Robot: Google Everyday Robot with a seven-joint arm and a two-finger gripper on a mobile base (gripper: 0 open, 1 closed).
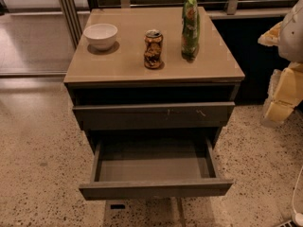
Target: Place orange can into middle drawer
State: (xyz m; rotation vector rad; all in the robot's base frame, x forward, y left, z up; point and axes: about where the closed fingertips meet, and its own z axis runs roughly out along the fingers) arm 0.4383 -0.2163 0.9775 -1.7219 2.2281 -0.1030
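Note:
The orange can stands upright on the cabinet top, near its middle. It is orange-brown with dark print and a silver top. The middle drawer is pulled wide open below, and its flat grey bottom is bare. Above it, the drawer front with small pale scratches is slightly out. My gripper hangs at the right edge of the view, beside the cabinet. It is well to the right of the can, higher than the cabinet top, and holds nothing.
A white bowl sits at the top's back left. A tall green snack bag stands right of the can. A metal railing runs behind the cabinet. Speckled floor surrounds it.

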